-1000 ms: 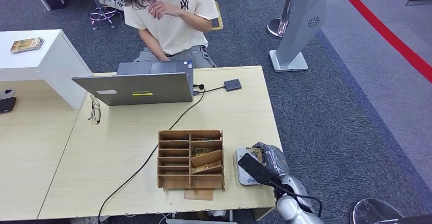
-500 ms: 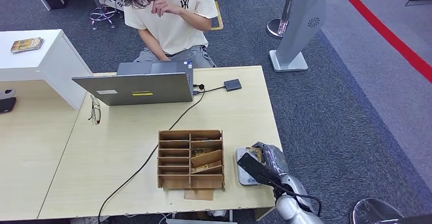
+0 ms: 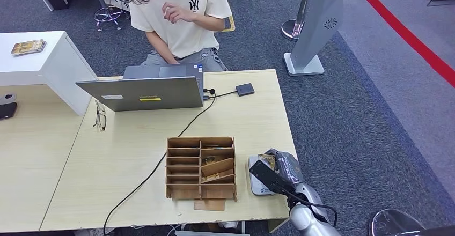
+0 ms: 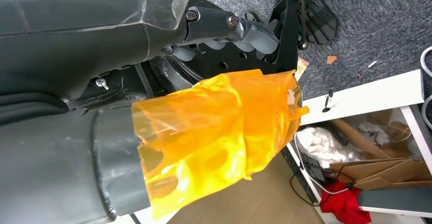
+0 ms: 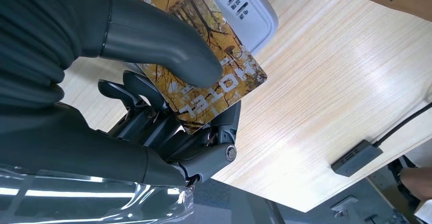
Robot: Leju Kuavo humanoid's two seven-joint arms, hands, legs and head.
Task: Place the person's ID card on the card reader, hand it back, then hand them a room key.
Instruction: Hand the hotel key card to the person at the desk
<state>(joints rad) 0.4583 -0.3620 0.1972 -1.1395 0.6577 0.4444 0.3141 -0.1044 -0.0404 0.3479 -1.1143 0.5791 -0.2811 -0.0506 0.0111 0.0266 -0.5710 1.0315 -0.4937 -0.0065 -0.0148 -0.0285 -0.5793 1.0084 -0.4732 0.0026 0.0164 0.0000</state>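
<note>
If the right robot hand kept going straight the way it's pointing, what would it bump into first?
Probably nothing soon: the right robot hand holding the card over the card reader points along bare table; the small dark box lies roughly ahead.

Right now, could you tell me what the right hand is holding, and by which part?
The right hand holds a hotel card, thumb pressed on its printed face, fingers beneath.

Right hand (image 5: 153, 81): thick grey thumb, darker fingers (image 5: 132, 94), a silver screw beside the knuckle hinge. Left hand (image 4: 219, 127): wrapped in translucent orange film. Right forearm (image 3: 303, 214): silver, black cable looped alongside.
</note>
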